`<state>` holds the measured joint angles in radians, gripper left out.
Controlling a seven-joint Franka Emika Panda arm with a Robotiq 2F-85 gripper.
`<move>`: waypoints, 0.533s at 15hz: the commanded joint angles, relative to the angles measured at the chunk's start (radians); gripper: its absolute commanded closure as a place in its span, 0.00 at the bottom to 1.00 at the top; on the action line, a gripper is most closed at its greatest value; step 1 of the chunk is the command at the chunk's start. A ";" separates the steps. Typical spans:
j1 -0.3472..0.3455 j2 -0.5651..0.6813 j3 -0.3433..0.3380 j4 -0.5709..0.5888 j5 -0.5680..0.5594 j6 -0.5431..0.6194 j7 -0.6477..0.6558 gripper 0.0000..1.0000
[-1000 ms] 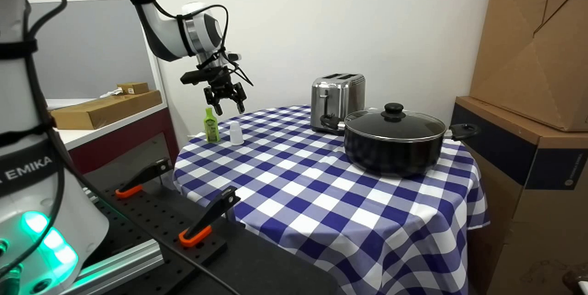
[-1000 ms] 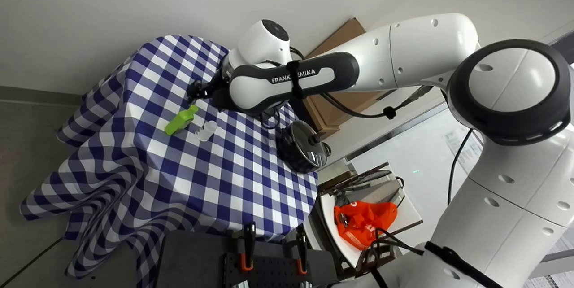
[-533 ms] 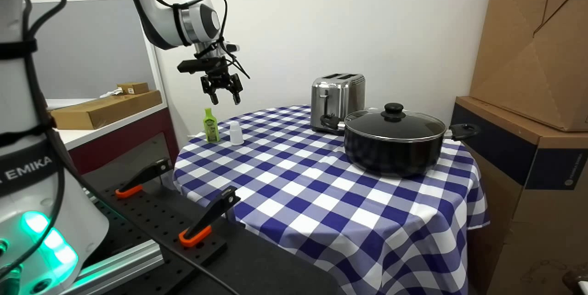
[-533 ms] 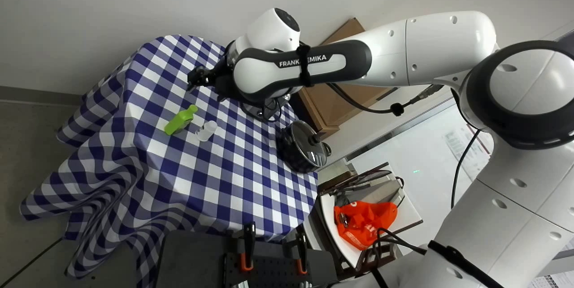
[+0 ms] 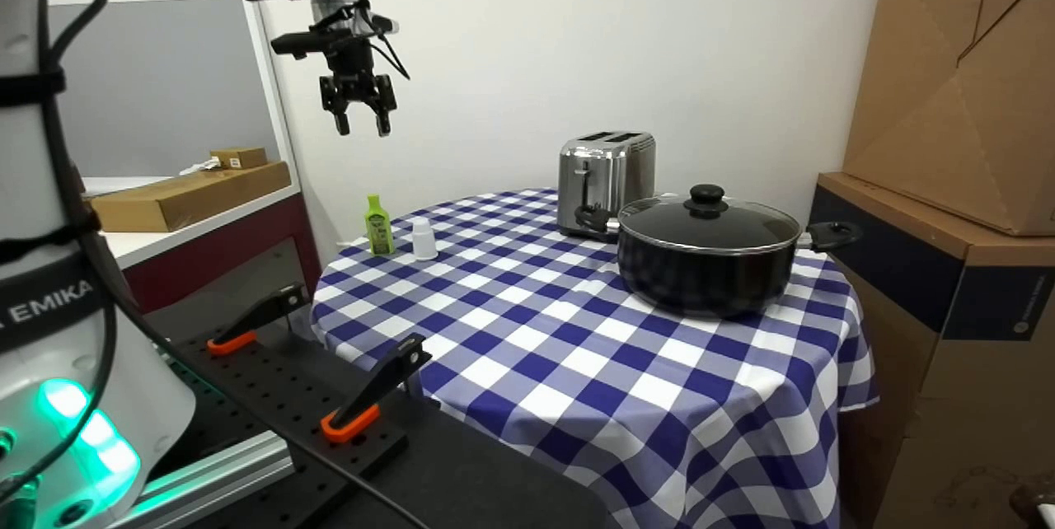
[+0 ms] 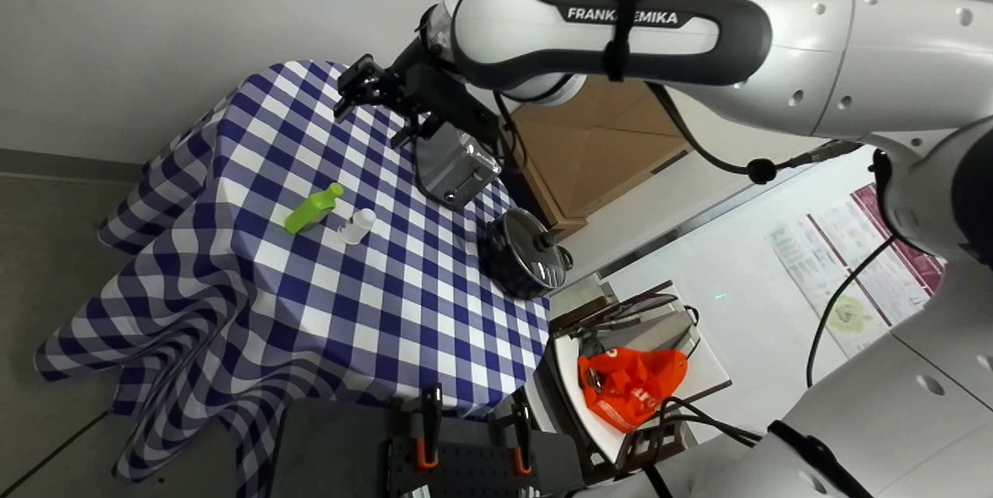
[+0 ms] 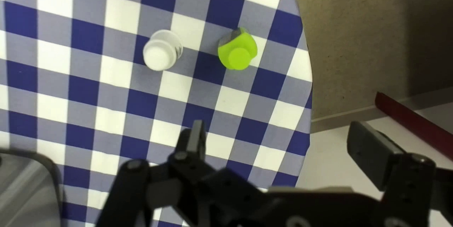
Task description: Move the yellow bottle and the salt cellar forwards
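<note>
The slim yellow-green bottle [image 5: 379,228] stands upright on the table; it also shows in an exterior view [image 6: 312,208] and, from above, in the wrist view [image 7: 238,51]. The small white salt cellar [image 5: 424,240] stands upright close beside it, apart from it, and shows in an exterior view [image 6: 358,226] and the wrist view [image 7: 161,52]. My gripper [image 5: 363,131] is open and empty, well above the table and both things; it also shows in an exterior view [image 6: 368,130]. In the wrist view its fingers [image 7: 277,128] are wide apart with nothing between them.
The shiny metal toaster [image 5: 606,183] stands at the back of the checked table [image 5: 494,339]. The black lidded pot [image 5: 705,273] is right of it in that view. Clamps [image 5: 379,385] stick up at the mount beside the table. Cardboard boxes [image 5: 948,100] stand beyond the pot.
My gripper has risen and moved away from the bottle and salt cellar, staying open. The toaster is now less covered by the arm. The bottle and salt cellar have not moved.
</note>
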<state>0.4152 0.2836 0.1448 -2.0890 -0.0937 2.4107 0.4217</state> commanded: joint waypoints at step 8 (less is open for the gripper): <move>-0.114 -0.303 0.025 -0.071 -0.036 -0.187 0.053 0.00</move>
<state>0.3472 0.0660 0.1638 -2.0967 -0.1009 2.1783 0.4415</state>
